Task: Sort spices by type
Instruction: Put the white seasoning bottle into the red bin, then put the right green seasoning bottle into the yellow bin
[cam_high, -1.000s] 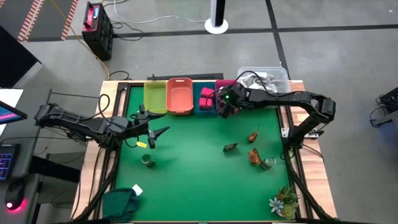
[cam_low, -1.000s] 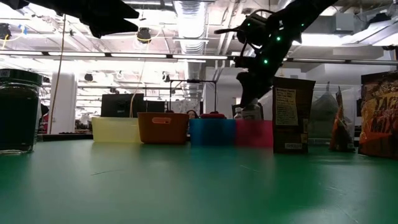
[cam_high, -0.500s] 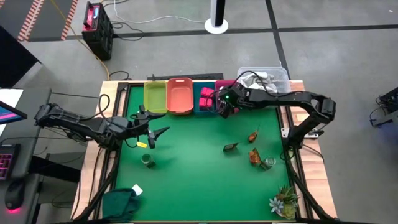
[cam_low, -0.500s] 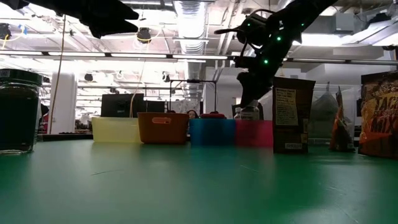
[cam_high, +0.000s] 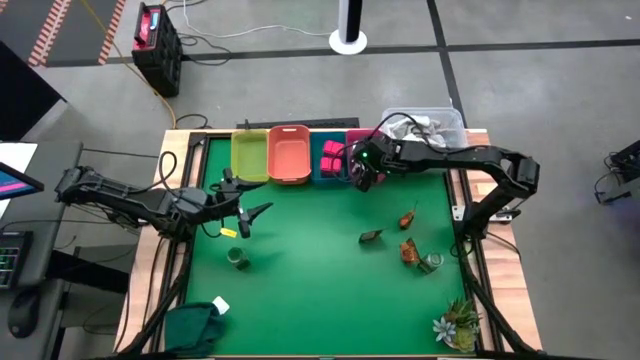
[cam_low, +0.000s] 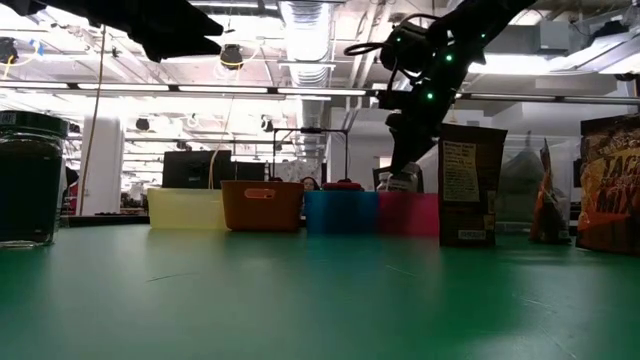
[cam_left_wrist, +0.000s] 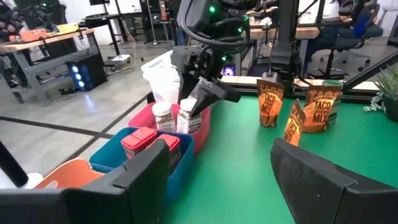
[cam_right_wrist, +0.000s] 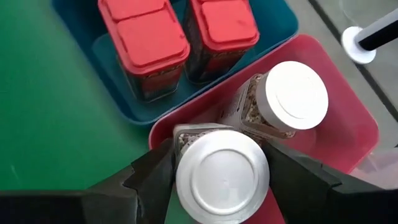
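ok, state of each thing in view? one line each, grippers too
right gripper: over the pink bin, around a white-capped jar
first white-capped jar: upright, at the pink bin's rim
second white-capped jar: upright in the pink bin
two red-lidded packets: in the blue bin
yellow bin: empty
taco mix pouches: upright on the mat
left gripper: open, empty, above the mat

Two dark jointed arms (green lights glowing), black cables trailing.

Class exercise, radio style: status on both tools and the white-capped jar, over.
Right tool around white-capped jar, above pink bin. Left tool open, waiting over the table's left side. Second jar close beside.
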